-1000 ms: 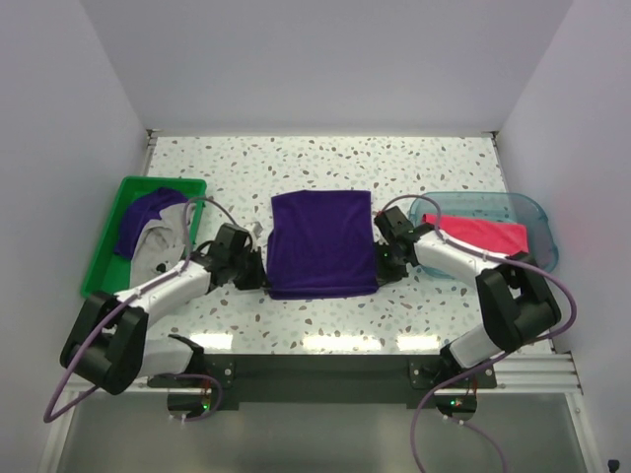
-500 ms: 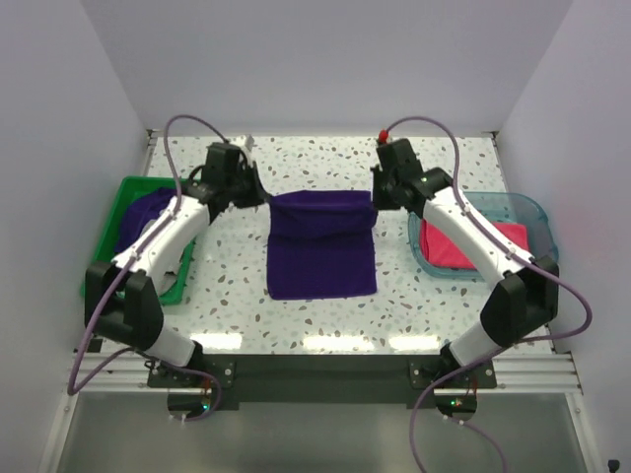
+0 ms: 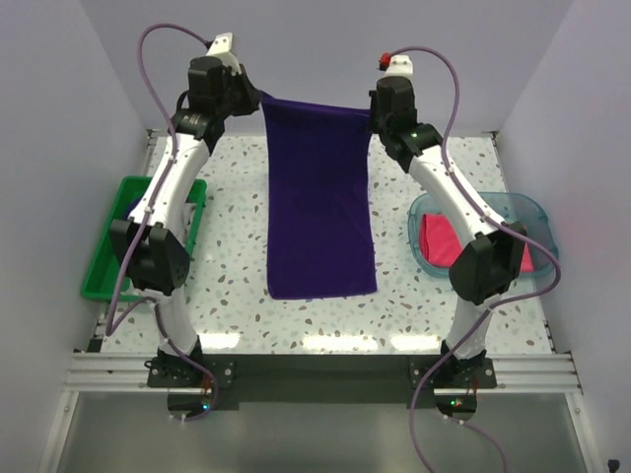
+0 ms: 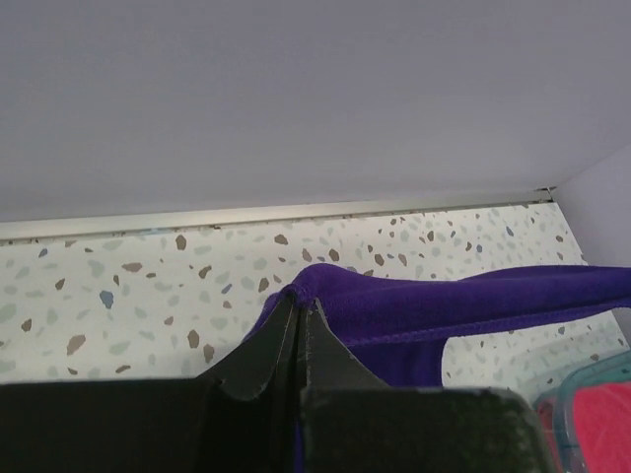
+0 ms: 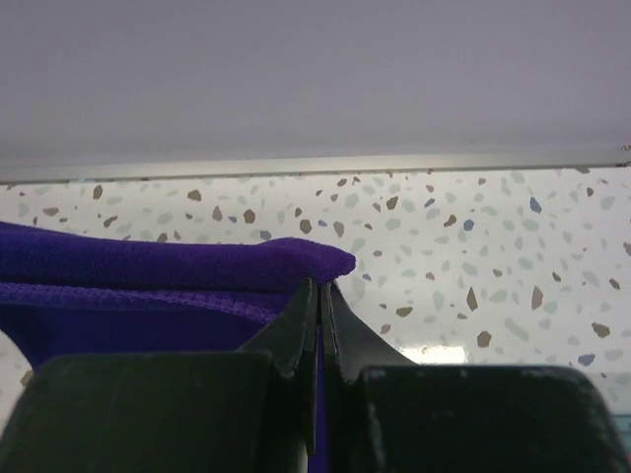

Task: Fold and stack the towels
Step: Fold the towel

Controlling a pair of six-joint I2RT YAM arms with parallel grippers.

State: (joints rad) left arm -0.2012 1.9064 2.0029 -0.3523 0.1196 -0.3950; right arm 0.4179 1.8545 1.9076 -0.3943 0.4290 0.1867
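- My left gripper [image 3: 260,97] is pressed together on the top left corner of the purple towel [image 3: 320,197], pinching its hem.
- My right gripper [image 3: 372,108] is clamped tight on the towel's top right corner.
- The towel hangs spread between them with its upper edge taut and its lower end down on the table [image 3: 237,246].
- Right of the towel, a pink towel [image 3: 441,241] lies in the teal tray [image 3: 527,212].
- Left of the towel sits the green bin [image 3: 99,268].
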